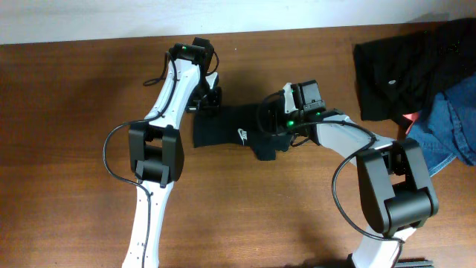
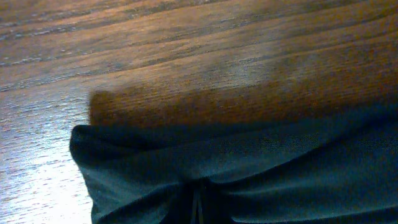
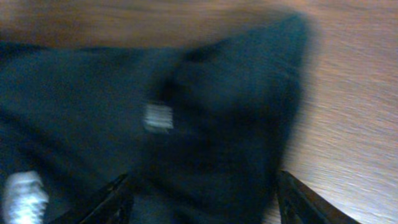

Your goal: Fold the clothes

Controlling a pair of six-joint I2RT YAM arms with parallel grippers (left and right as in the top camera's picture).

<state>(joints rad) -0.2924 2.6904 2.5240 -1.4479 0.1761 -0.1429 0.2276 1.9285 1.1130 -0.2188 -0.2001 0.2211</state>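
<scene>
The clothes are a black T-shirt (image 1: 230, 128) lying bunched on the wooden table, its white logo (image 1: 243, 135) facing up. My left gripper (image 1: 210, 100) sits at the shirt's far left corner, shut on the fabric. In the left wrist view the cloth (image 2: 249, 168) gathers into a pinch at the bottom edge. My right gripper (image 1: 275, 123) hangs over the shirt's right part. In the right wrist view it (image 3: 205, 205) is open, its dark fingers (image 3: 118, 199) spread wide over the fabric (image 3: 236, 93), near a small white label (image 3: 158, 117).
A heap of other garments lies at the far right corner: a black piece (image 1: 401, 67) and blue denim (image 1: 454, 126). The table's far edge (image 1: 89, 42) runs along the top against a white wall. Bare wood (image 1: 59, 149) spreads left and in front.
</scene>
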